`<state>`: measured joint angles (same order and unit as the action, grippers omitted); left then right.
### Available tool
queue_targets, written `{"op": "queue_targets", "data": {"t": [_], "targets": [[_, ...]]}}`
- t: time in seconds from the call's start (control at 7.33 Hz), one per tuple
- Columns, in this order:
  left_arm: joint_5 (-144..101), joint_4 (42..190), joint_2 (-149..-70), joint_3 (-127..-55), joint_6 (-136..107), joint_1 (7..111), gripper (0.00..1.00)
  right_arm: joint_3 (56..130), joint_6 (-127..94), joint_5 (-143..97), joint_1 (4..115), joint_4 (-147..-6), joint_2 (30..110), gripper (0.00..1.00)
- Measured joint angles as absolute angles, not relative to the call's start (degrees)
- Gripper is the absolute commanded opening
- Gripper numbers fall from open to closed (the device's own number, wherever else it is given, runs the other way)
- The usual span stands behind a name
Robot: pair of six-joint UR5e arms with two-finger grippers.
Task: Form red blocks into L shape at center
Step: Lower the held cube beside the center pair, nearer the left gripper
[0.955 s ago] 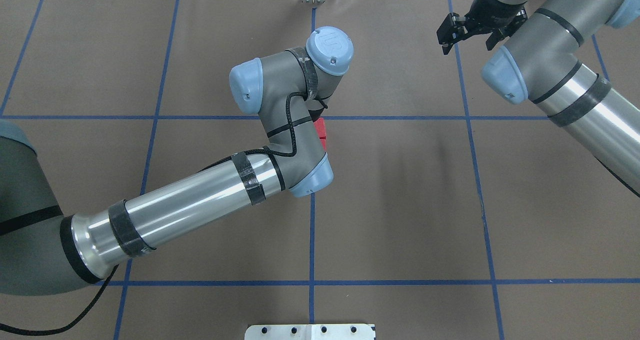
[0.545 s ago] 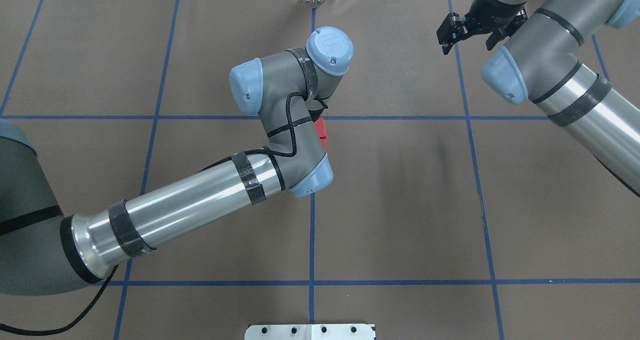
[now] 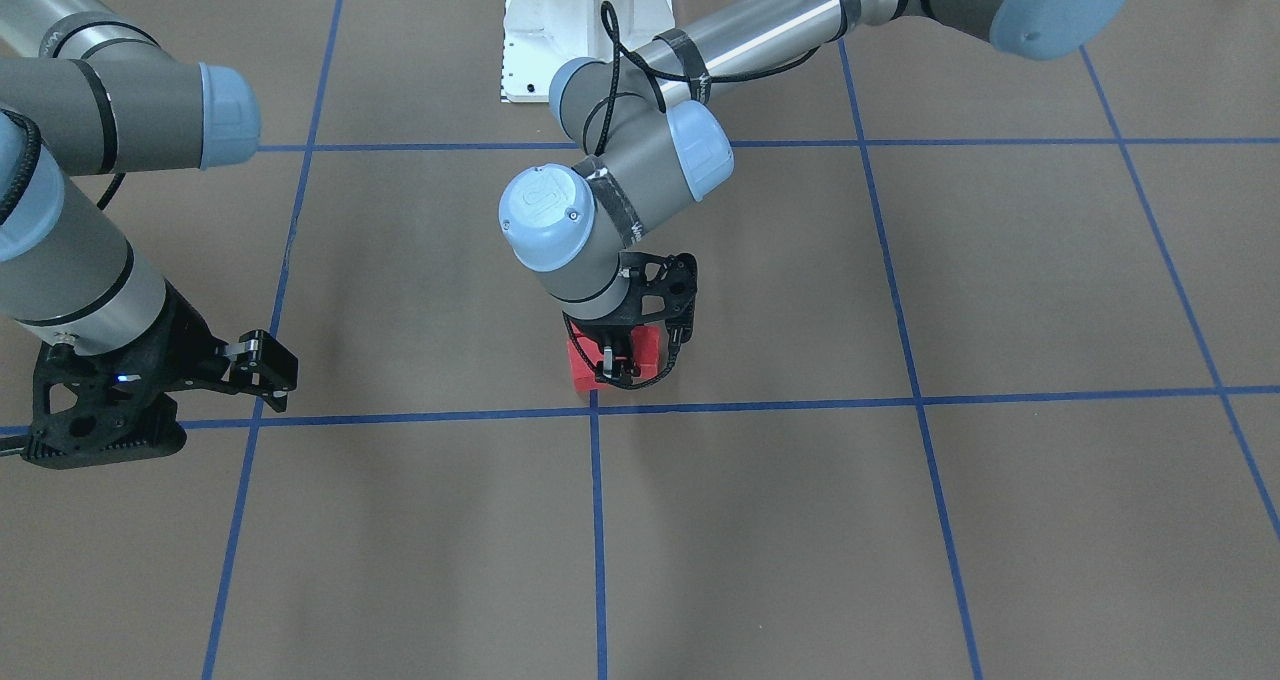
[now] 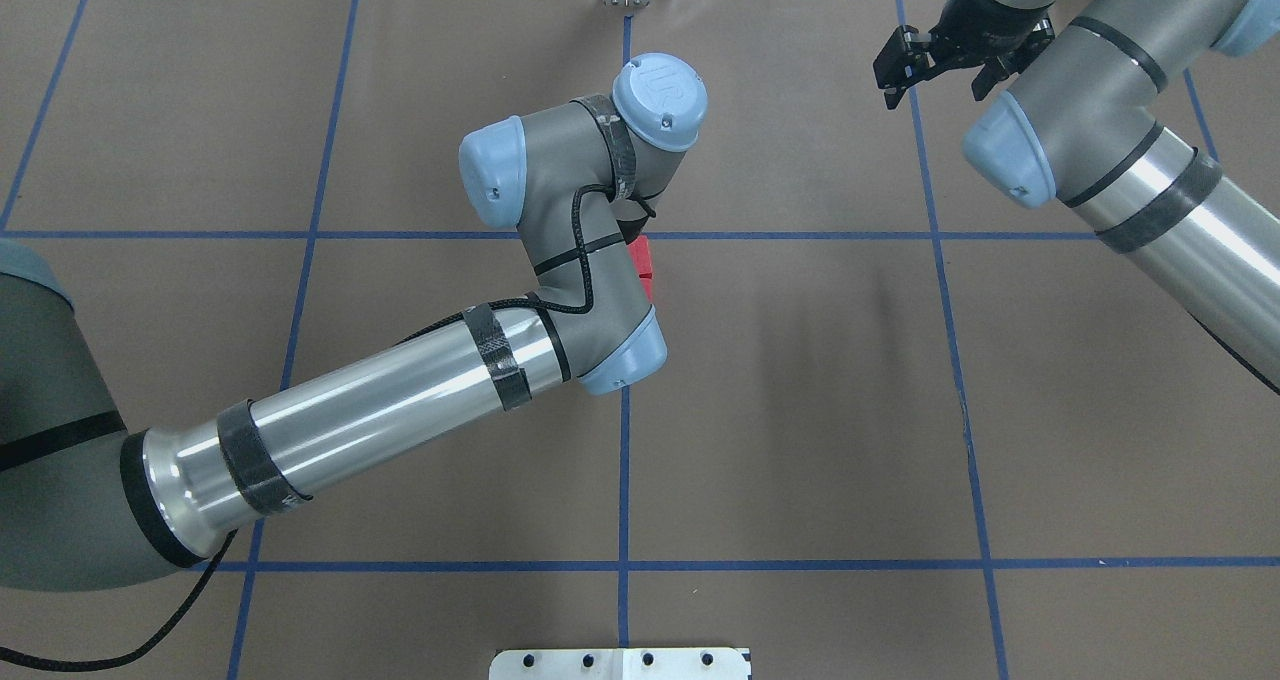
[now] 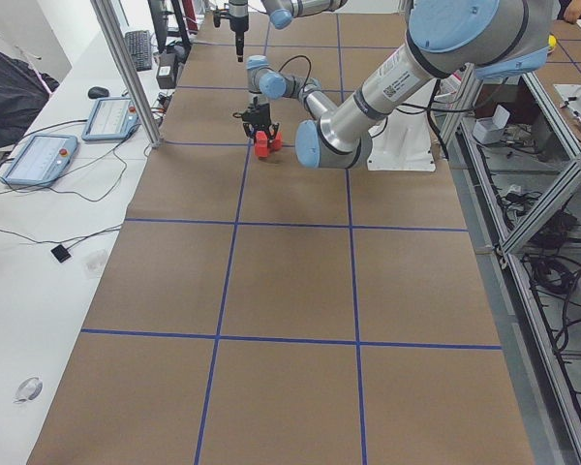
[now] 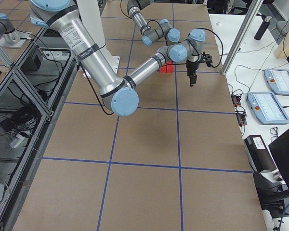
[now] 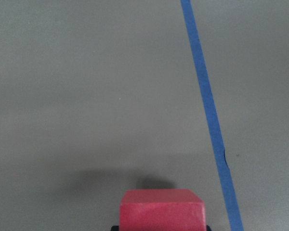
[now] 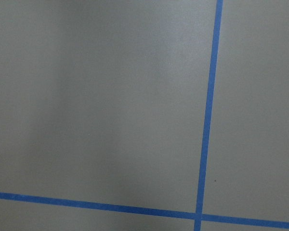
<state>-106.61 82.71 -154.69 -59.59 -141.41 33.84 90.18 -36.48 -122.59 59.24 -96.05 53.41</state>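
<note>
Red blocks (image 3: 582,365) cluster just above the mid-frame tape crossing (image 3: 594,410), one pinched in the left gripper (image 3: 620,370), whose release could nudge its neighbours askew; the right gripper (image 4: 935,70) hangs spread, empty, at the left.

Matte red blocks (image 3: 578,368), brown surface (image 3: 1050,280) gridded with blue tape lines (image 3: 1000,397), white base plate (image 3: 530,60)

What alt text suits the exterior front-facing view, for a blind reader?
The left arm reaches from the picture's upper right, its jaws down at the red blocks just above the center crossing. The right arm hangs at the picture's left edge.
</note>
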Motion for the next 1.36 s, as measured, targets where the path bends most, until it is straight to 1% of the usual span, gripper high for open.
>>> {"op": "queue_targets", "data": {"t": [0.27, 0.68, 0.95, 1.09, 1.23, 1.36], "targets": [[-106.6, 82.7, -154.7, -59.6, -141.4, 33.8, 0.61, 90.2, -36.5, -122.6, 59.2, -96.1, 53.4, 0.99], [-106.6, 82.7, -154.7, -59.6, -141.3, 33.8, 0.66, 90.1, -36.4, -122.5, 59.2, -96.1, 53.4, 0.99], [-106.6, 82.8, -154.7, -59.6, -141.3, 33.7, 0.67, 90.0, -36.4, -122.5, 59.2, -96.1, 53.4, 0.99], [-106.6, 82.8, -154.7, -59.6, -141.2, 33.7, 0.79, 90.0, -36.4, -122.5, 59.2, -96.0, 53.4, 0.99], [-106.6, 82.8, -154.7, -59.6, -141.1, 33.6, 1.00, 90.0, -36.4, -122.5, 59.2, -96.0, 53.4, 0.99], [-106.5, 82.6, -154.7, -59.6, -140.7, 33.4, 1.00, 90.0, -36.4, -122.5, 59.2, -96.0, 53.4, 0.99]]}}
